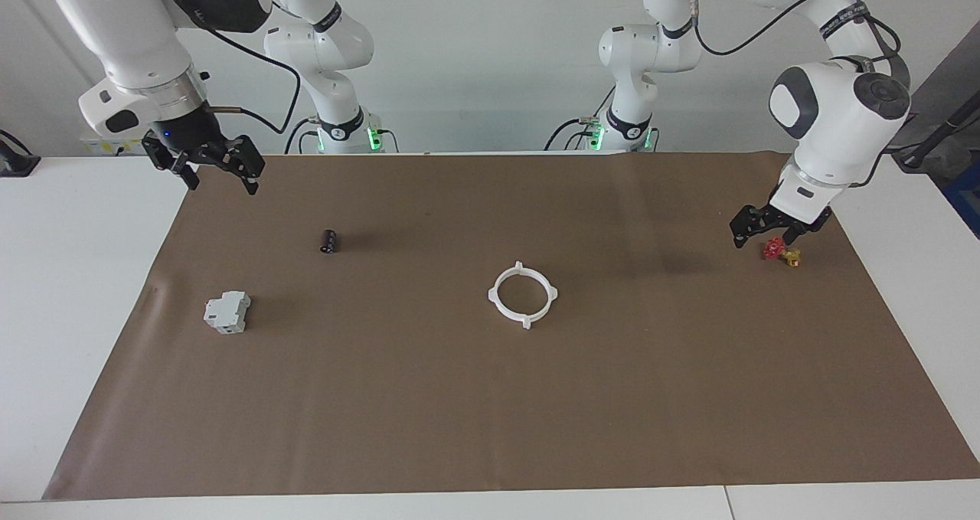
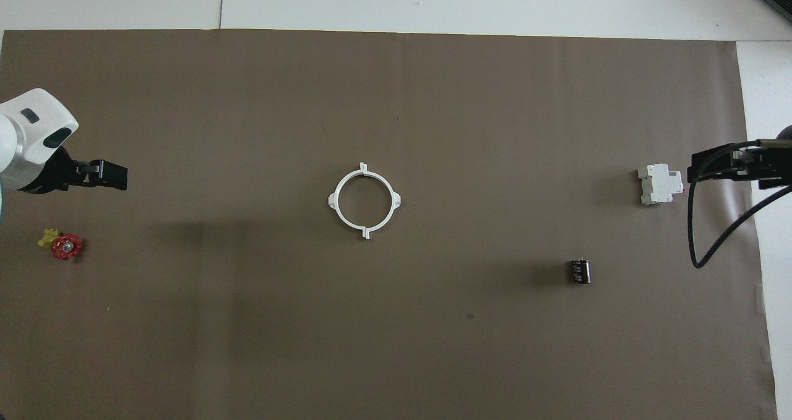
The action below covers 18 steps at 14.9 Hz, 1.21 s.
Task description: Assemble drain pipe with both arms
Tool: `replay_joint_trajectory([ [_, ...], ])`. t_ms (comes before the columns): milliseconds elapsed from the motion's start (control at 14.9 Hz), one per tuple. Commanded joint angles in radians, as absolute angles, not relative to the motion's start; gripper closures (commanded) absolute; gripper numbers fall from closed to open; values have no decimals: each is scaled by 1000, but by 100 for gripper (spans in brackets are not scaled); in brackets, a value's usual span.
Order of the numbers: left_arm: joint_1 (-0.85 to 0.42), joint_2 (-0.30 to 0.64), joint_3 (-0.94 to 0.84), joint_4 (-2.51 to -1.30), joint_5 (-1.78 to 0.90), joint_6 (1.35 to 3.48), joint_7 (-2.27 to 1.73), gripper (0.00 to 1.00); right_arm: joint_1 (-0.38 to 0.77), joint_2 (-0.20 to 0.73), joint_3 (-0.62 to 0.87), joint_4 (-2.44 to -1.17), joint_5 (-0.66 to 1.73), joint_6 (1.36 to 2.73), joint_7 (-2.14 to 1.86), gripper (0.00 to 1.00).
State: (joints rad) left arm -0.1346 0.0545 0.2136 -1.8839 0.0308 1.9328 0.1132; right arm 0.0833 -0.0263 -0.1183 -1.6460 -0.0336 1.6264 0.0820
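Observation:
The drain pipe [image 1: 521,295] lies joined as one white ring with four tabs in the middle of the brown mat; it also shows in the overhead view [image 2: 364,200]. Nothing touches it. My left gripper [image 1: 768,237] is open and empty, up in the air over the mat's edge at the left arm's end, to the side of a small red and yellow piece. It shows in the overhead view [image 2: 114,176] too. My right gripper [image 1: 222,181] is open and empty, waiting over the mat's corner at the right arm's end, and it shows in the overhead view [image 2: 702,163].
A small red and yellow valve-like piece [image 1: 781,252] lies on the mat to the side of the left gripper. A grey-white boxy block [image 1: 227,312] and a small black cylinder [image 1: 328,240] lie toward the right arm's end. The brown mat [image 1: 490,413] covers most of the white table.

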Motion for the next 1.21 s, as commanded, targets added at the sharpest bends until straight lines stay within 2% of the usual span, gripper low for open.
replay_joint_trajectory([
  [0, -135, 41, 218, -1783, 5, 1798, 135, 0, 84, -44, -126, -1663, -15, 1618, 61, 0],
  [201, -135, 43, 219, -1726, 0, 1730, 146, 0, 84, -44, -126, -1663, -15, 1618, 61, 0],
  [469, -121, 40, 218, -1727, -2, 1726, 212, 0, 84, -44, -126, -1663, -15, 1618, 61, 0],
  [1138, -138, -37, 210, -1735, -23, 1634, 154, 0, 84, -44, -126, -1663, -15, 1618, 61, 0],
])
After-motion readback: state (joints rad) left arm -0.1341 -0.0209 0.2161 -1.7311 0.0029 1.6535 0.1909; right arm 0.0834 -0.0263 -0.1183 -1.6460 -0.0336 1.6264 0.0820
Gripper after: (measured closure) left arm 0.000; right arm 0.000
